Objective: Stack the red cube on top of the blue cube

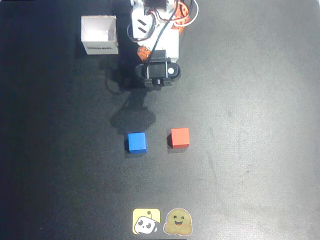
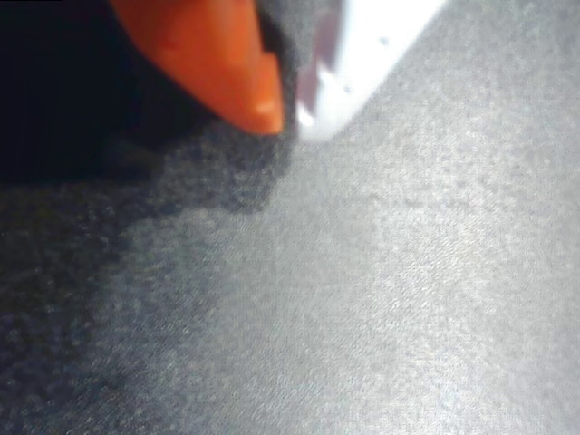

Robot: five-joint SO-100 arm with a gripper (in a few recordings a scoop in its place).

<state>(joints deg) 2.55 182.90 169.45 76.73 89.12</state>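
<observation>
Sitting side by side but apart on the dark bench (image 1: 250,100) just below the middle of the overhead view: blue cube (image 1: 136,142) on the left, red cube (image 1: 179,137) on the right. Hanging folded near the top centre, well above both cubes: pincer (image 2: 285,113), fingertips nearly touching in the wrist view, gripping nothing. Standing open at upper left: white box (image 1: 100,35).

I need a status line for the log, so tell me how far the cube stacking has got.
Done: nothing yet. In the overhead view the red cube sits on the dark table, beside the blue cube and apart from it. In hand: nothing; the gripper is close above bare table, its tips nearly together, holding no cube. Left: reach the red cube, grasp it, lift it and set it on the blue cube.
</observation>
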